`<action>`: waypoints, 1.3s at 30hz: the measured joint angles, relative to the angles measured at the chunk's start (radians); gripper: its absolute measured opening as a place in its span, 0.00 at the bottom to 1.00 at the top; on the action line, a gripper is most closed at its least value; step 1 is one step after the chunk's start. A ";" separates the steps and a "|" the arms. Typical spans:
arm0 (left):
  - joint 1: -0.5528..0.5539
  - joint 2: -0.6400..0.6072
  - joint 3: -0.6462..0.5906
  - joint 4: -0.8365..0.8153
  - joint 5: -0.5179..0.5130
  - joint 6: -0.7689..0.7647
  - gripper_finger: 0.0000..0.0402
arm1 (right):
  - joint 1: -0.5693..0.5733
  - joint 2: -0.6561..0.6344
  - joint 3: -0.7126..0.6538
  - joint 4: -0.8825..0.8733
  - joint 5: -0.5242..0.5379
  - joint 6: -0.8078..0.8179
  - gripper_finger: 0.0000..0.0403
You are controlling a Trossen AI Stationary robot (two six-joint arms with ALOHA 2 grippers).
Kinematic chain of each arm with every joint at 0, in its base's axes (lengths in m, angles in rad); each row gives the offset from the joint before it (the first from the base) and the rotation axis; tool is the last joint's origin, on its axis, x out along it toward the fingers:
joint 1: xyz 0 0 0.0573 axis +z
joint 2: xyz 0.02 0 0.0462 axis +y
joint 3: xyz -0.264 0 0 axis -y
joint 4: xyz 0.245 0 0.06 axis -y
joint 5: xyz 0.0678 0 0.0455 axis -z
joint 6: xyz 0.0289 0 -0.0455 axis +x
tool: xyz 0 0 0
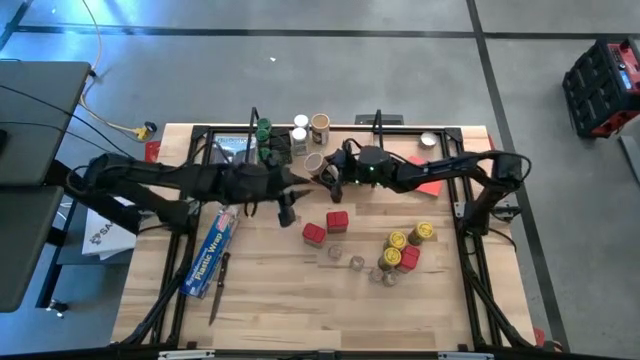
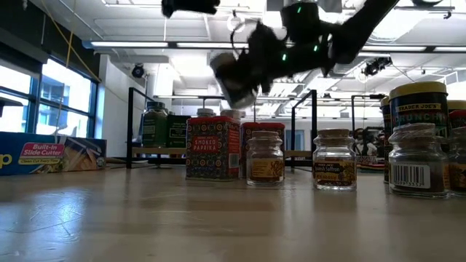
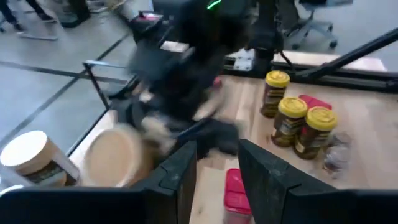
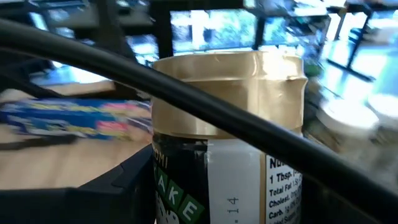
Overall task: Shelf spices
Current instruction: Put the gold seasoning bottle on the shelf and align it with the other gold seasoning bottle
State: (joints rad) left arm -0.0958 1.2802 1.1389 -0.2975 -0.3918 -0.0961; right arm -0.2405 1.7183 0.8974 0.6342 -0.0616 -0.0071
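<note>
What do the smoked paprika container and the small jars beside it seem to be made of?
The smoked paprika container looks like printed metal: opaque, square-cornered, slight sheen. The small jars look like clear glass, since the spice shows through; their pale tops may be cork or plastic.

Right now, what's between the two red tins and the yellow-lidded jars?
Between the red tins and yellow-lidded jars, two small clear jars, toward the table's front edge; the high view shows it.

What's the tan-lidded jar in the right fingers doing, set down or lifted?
Lifted. The low view shows the tan-lidded jar, held in the right fingers, hanging well above the table.
</note>
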 joint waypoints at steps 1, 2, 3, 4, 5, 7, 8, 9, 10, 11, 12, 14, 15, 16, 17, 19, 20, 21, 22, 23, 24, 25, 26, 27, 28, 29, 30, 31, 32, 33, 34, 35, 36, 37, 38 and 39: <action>0.015 -0.020 -0.033 0.023 0.007 -0.008 0.30 | 0.016 -0.020 0.000 -0.005 -0.001 -0.004 0.65; 0.024 -0.039 -0.068 0.048 0.009 -0.019 0.31 | 0.033 -0.039 0.000 -0.012 -0.002 -0.016 0.65; 0.031 -0.055 -0.106 0.073 0.010 -0.034 0.32 | 0.053 -0.060 -0.001 -0.020 0.000 -0.024 0.65; 0.035 -0.067 -0.144 0.102 0.012 -0.054 0.33 | 0.072 -0.082 -0.006 -0.024 0.008 -0.027 0.65; 0.036 -0.077 -0.184 0.145 0.022 -0.065 0.35 | 0.090 -0.107 -0.013 -0.034 0.024 -0.027 0.65; 0.031 -0.096 -0.258 0.234 0.054 -0.092 0.37 | 0.128 -0.152 -0.019 -0.070 0.055 -0.027 0.65; 0.029 -0.099 -0.294 0.297 0.073 -0.110 0.38 | 0.147 -0.177 -0.024 -0.091 0.064 -0.027 0.65; 0.026 -0.099 -0.329 0.364 0.099 -0.133 0.40 | 0.168 -0.200 -0.030 -0.113 0.068 -0.027 0.65; 0.023 -0.094 -0.365 0.432 0.129 -0.156 0.42 | 0.191 -0.217 -0.031 -0.131 0.076 -0.027 0.65; 0.019 -0.084 -0.402 0.496 0.159 -0.176 0.44 | 0.216 -0.238 -0.031 -0.147 0.087 -0.027 0.65; 0.016 -0.066 -0.434 0.563 0.184 -0.190 0.46 | 0.243 -0.258 -0.031 -0.172 0.097 -0.023 0.65; 0.009 -0.025 -0.485 0.708 0.224 -0.198 0.51 | 0.297 -0.296 -0.031 -0.209 0.131 -0.012 0.65; 0.002 -0.001 -0.504 0.771 0.243 -0.195 0.53 | 0.321 -0.316 -0.030 -0.232 0.142 -0.006 0.65; -0.002 0.031 -0.513 0.842 0.266 -0.185 0.56 | 0.345 -0.335 -0.029 -0.264 0.154 0.005 0.65; -0.009 0.064 -0.516 0.916 0.296 -0.157 0.58 | 0.368 -0.350 -0.029 -0.298 0.166 0.012 0.65; -0.026 0.132 -0.519 1.022 0.322 -0.093 0.62 | 0.406 -0.362 -0.029 -0.333 0.174 0.034 0.65; -0.033 0.171 -0.509 1.076 0.322 -0.062 0.63 | 0.427 -0.364 -0.029 -0.343 0.173 0.047 0.65; -0.040 0.206 -0.495 1.135 0.314 -0.030 0.63 | 0.443 -0.364 -0.029 -0.351 0.166 0.058 0.65; -0.047 0.229 -0.486 1.179 0.308 -0.001 0.64 | 0.455 -0.357 -0.030 -0.346 0.159 0.068 0.65; -0.052 0.252 -0.477 1.208 0.306 0.018 0.64 | 0.468 -0.353 -0.029 -0.340 0.156 0.078 0.65; -0.056 0.274 -0.460 1.234 0.307 0.026 0.64 | 0.482 -0.352 -0.029 -0.352 0.153 0.085 0.65; -0.058 0.281 -0.448 1.229 0.315 0.029 0.64 | 0.496 -0.351 -0.029 -0.368 0.156 0.095 0.65; -0.059 0.277 -0.448 1.204 0.333 0.030 0.64 | 0.510 -0.342 -0.030 -0.370 0.158 0.102 0.65; -0.061 0.267 -0.444 1.174 0.357 0.033 0.64 | 0.527 -0.332 -0.029 -0.357 0.164 0.105 0.65; -0.062 0.250 -0.440 1.145 0.372 0.038 0.64 | 0.551 -0.322 -0.029 -0.352 0.174 0.108 0.65; -0.068 0.224 -0.438 1.108 0.376 0.042 0.64 | 0.573 -0.303 -0.029 -0.345 0.189 0.113 0.65; -0.075 0.190 -0.438 1.052 0.369 0.046 0.64 | 0.593 -0.275 -0.030 -0.308 0.195 0.117 0.65; -0.085 0.158 -0.436 0.993 0.348 0.046 0.64 | 0.614 -0.246 -0.029 -0.266 0.200 0.120 0.65; -0.098 0.130 -0.433 0.946 0.317 0.046 0.64 | 0.631 -0.215 -0.028 -0.236 0.200 0.123 0.65; -0.116 0.096 -0.431 0.899 0.274 0.047 0.64 | 0.642 -0.179 -0.029 -0.194 0.200 0.129 0.65; -0.140 0.058 -0.431 0.845 0.227 0.052 0.64 | 0.647 -0.130 -0.029 -0.121 0.200 0.138 0.65; -0.166 0.026 -0.431 0.817 0.176 0.063 0.64 | 0.651 -0.086 -0.029 -0.049 0.195 0.147 0.65; -0.192 -0.003 -0.431 0.804 0.127 0.082 0.64 | 0.653 -0.047 -0.029 0.006 0.181 0.156 0.65; -0.226 -0.033 -0.429 0.782 0.076 0.107 0.63 | 0.650 -0.005 -0.028 0.058 0.172 0.165 0.65; -0.261 -0.065 -0.429 0.754 0.028 0.132 0.63 | 0.643 0.038 -0.021 0.112 0.161 0.174 0.65; -0.294 -0.086 -0.430 0.743 -0.019 0.158 0.63 | 0.639 0.075 -0.010 0.162 0.153 0.187 0.65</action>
State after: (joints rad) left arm -0.3896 1.1946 0.7086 0.4450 -0.4104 0.0617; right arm 0.3988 1.7938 0.8874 0.7958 0.0915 0.1796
